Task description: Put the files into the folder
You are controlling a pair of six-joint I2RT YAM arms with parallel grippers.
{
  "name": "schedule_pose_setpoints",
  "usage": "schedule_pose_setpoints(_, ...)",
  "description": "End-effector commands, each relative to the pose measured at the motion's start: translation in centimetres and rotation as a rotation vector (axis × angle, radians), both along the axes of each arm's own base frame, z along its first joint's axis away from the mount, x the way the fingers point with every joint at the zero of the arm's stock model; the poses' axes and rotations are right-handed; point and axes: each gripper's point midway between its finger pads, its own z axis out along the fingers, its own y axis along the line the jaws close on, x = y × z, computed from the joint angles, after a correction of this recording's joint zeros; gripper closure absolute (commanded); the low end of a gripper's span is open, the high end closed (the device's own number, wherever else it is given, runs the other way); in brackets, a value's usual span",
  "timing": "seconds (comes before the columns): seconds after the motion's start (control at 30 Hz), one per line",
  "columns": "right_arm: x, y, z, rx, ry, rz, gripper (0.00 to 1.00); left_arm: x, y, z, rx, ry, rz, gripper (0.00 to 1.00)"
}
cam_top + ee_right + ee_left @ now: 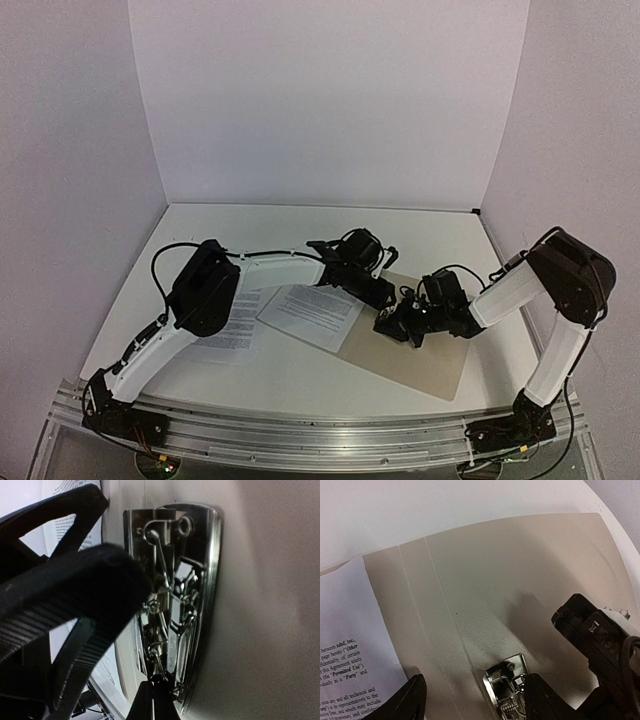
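The tan folder (420, 355) lies open on the table, and its metal fastener clip (506, 687) sits by the spine. One printed sheet of the files (312, 315) lies on the folder's left half. A second sheet (232, 330) lies further left, partly under my left arm. My left gripper (475, 692) is open and straddles the clip, which is close to the right finger. My right gripper (159, 692) is shut, its tips against the lower end of the clip (175, 595). Both left fingers fill the left of the right wrist view.
Both grippers crowd together over the folder's spine (385, 310). The right gripper's black body (600, 640) is close beside my left one. White walls enclose the table at the back and sides. An aluminium rail (300, 425) runs along the near edge.
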Motion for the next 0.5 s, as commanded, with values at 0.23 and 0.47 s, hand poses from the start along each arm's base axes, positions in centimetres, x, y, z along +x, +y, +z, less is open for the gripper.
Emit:
schedule_pose_setpoints(0.23, -12.9, -9.8, -9.3, -0.448, 0.537, -0.055, 1.00, -0.9, 1.7, -4.2, 0.197, -0.089, -0.033, 0.47)
schedule_pose_setpoints(0.47, -11.9, -9.1, -8.8, -0.426, 0.512, -0.055, 1.00, -1.8, 1.4, -5.9, 0.236, -0.114, -0.055, 0.54)
